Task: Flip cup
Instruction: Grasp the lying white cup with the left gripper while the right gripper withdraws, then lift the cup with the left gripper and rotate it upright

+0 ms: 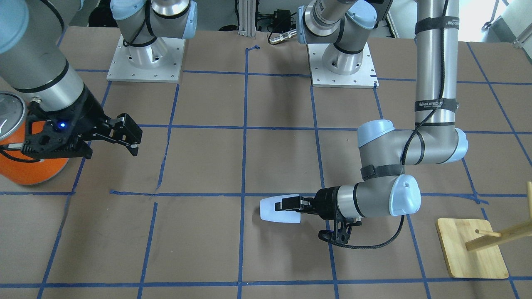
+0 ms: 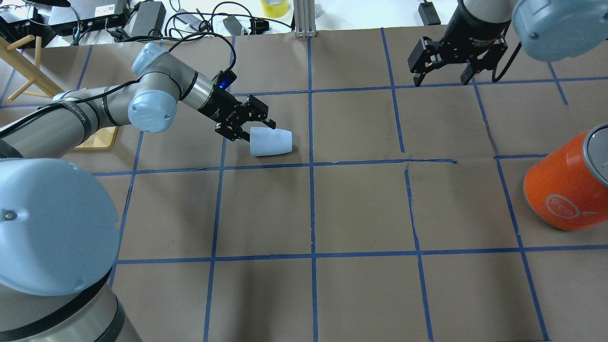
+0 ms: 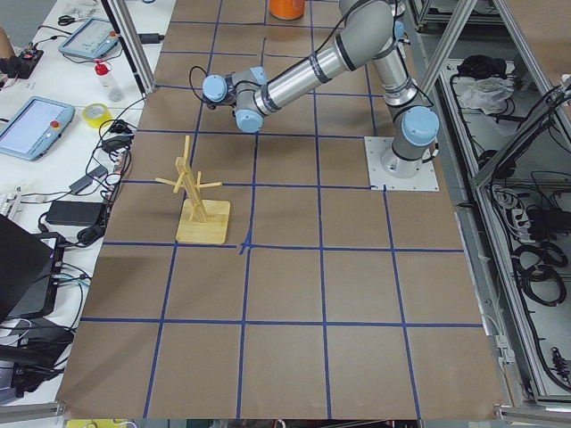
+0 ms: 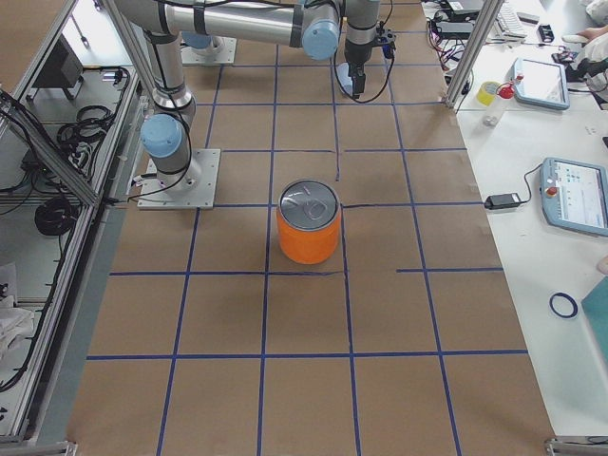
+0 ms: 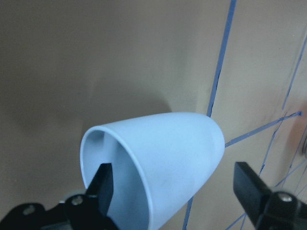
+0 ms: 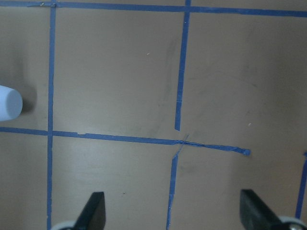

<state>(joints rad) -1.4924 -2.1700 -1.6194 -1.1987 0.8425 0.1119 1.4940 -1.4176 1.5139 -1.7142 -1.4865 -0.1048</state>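
The pale blue-white cup lies on its side on the brown table, rim toward my left gripper; it also shows in the front view and at the right wrist view's left edge. My left gripper is low at the cup's rim with its jaws open. In the left wrist view the cup fills the middle: one finger is inside the mouth, and the other finger stands apart outside the wall. My right gripper hangs open and empty above the table, far from the cup.
A big orange can with a silver top stands upright at the table's right side, beside my right arm in the front view. A wooden peg stand on a square base stands behind my left arm. Blue tape lines grid the table.
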